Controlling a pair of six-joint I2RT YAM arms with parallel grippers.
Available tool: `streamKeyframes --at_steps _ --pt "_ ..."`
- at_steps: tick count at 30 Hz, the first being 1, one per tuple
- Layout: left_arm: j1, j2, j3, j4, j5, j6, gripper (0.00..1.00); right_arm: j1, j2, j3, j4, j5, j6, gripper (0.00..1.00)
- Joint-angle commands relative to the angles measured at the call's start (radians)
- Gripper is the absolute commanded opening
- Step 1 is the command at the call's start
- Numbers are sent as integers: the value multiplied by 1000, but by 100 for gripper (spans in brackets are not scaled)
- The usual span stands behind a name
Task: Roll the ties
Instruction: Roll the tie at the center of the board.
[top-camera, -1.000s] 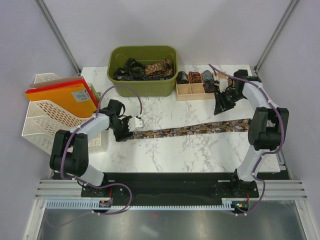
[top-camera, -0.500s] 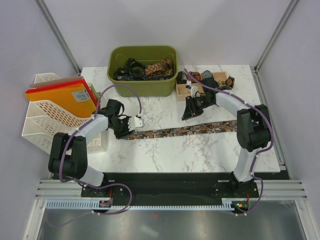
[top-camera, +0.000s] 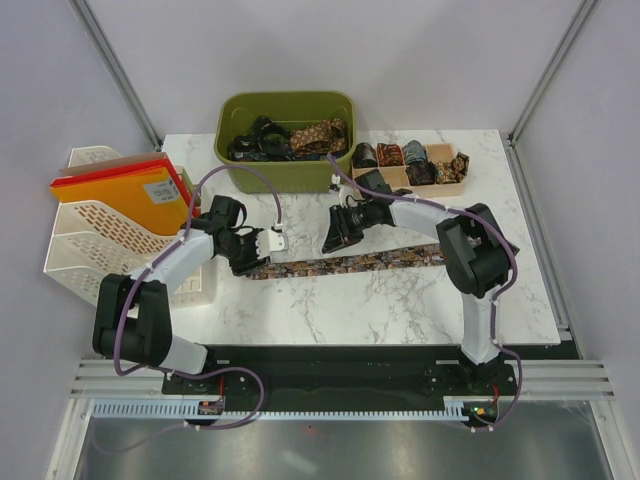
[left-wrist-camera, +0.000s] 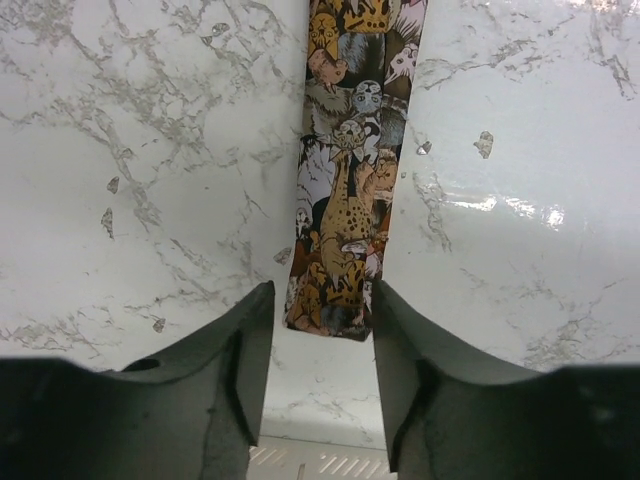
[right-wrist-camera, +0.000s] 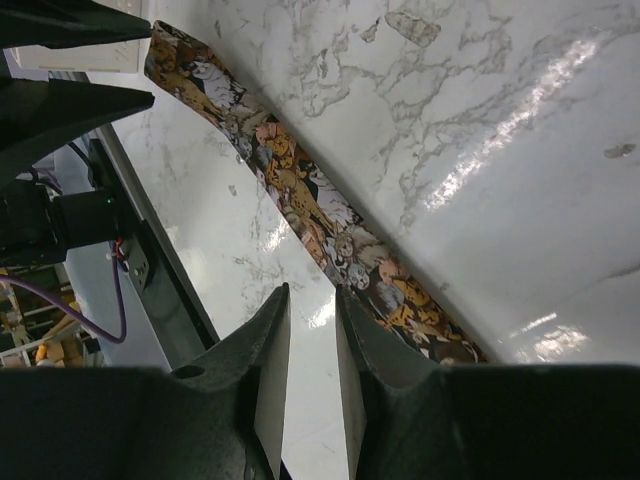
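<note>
One tie (top-camera: 360, 262) lies across the bench (top-camera: 400, 305), long axis left to right. We see the left pincer (left-wrist-camera: 322, 345) apart astride its left end, and the right pincer (right-wrist-camera: 312, 335) slightly apart, empty, just far of mid-length.

A tie (top-camera: 350, 263) is lying across mid-frame on the counter (top-camera: 330, 310), its left end sitting between the left pincer's (top-camera: 256, 262) fingers. The right pincer (top-camera: 328, 247) is hanging just above it in the frame. At upper centre a bin (top-camera: 285, 178) is holding more ties (top-camera: 290, 138). Right of it, a tray (top-camera: 385, 185) is holding rolled ties (top-camera: 390, 154). At far left a rack (top-camera: 85, 240) is holding folders (top-camera: 125, 190).
</note>
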Motion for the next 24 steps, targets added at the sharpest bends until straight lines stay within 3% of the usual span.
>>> streamKeyframes --at_steps 1,5,12,15,21,24 --pt "-3 14 5 -14 2 16 60 59 35 38 100 -12 78 31" --pt "33 48 -30 35 -43 44 68 92 65 45 103 14 73 31" --pt "55 59 -9 45 -34 77 68 123 128 52 98 29 72 30" --pt "55 51 -15 36 -11 94 65 131 133 68 98 26 82 31" --pt "47 33 27 -11 55 70 43 140 148 83 100 17 95 31" --pt "29 24 57 -25 87 30 43 140 150 77 103 9 101 31"
